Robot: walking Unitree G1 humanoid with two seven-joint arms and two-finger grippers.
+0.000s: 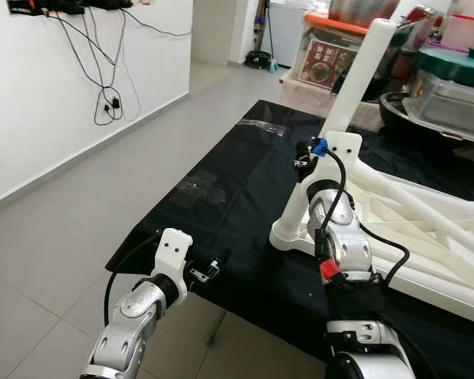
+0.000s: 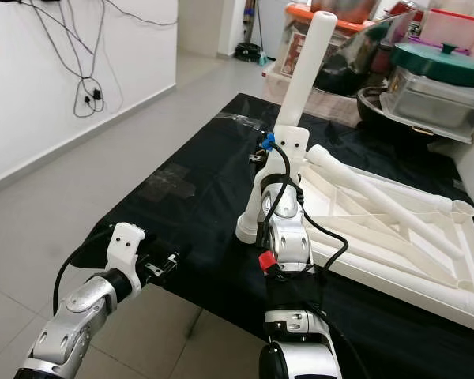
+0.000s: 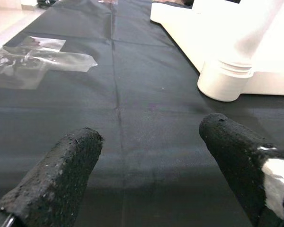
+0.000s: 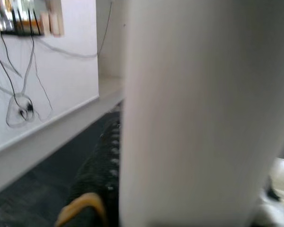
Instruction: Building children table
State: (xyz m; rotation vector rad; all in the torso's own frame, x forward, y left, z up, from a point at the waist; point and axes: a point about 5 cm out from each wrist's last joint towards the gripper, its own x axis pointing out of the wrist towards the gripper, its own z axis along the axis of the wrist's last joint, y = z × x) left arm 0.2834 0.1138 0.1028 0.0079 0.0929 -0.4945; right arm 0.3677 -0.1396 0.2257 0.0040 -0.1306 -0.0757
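Table frame, white plastic and upside down, lies on the black cloth spread over the table, and I use it as my landmark. One leg stands up from its near corner socket, tilted slightly away from me. My right gripper is up against that leg about halfway along it; the wrist camera looks straight at the pale tube, with one dark finger beside it, but I cannot tell whether the fingers are clamped on it or merely alongside. My left gripper hovers low over the cloth's near edge, well apart from the frame, its fingers spread wide with nothing between them.

I judge the leg to be light, stiff, hollow plastic with a smooth, slippery skin, so it may spin within the grip. Holding it lower, nearer the socket, should give better control for seating it. The frame itself looks rigid but light enough to slide across the cloth if pushed sideways.
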